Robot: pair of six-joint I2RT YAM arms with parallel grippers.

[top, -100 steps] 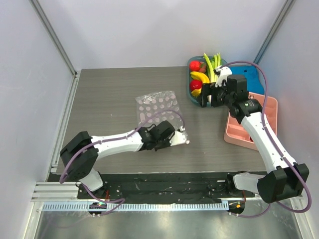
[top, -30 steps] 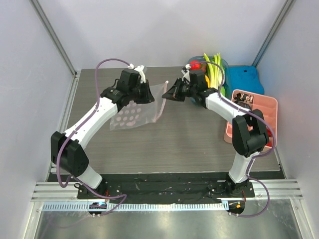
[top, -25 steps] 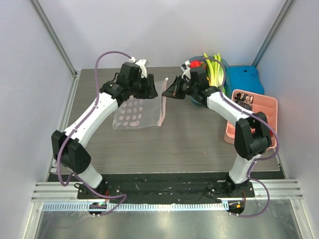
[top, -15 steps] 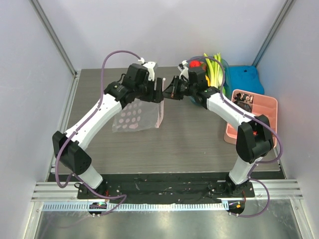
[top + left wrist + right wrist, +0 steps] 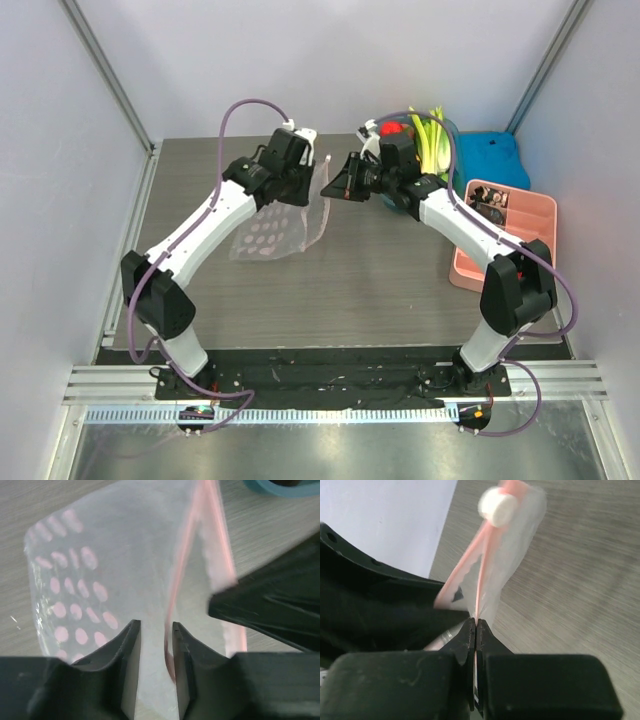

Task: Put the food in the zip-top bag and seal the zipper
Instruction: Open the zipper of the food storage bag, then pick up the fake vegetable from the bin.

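Observation:
The zip-top bag [image 5: 266, 232] hangs lifted off the table by its mouth edge, dotted side to the left. Its pink zipper [image 5: 321, 214] runs down the right edge. My right gripper [image 5: 331, 188] is shut on the zipper [image 5: 480, 587], pinching the strip flat between its fingertips [image 5: 469, 630]. My left gripper [image 5: 307, 177] is close beside it; its jaws stand apart around the bag's edge [image 5: 100, 555], with the zipper [image 5: 182, 560] running into the gap. The food sits in the teal bowl [image 5: 455, 130]: a red fruit [image 5: 392, 128] and celery-like stalks [image 5: 428, 140].
A blue block [image 5: 490, 160] and a pink tray [image 5: 505, 245] lie at the right, behind my right arm. In the left wrist view the right gripper's black body [image 5: 280, 610] fills the right side, nearly touching my left finger.
The bag has been lifted from flat on the table. Over the last second my left gripper let go, slid right along the bag's mouth toward the right gripper and has narrowed again.

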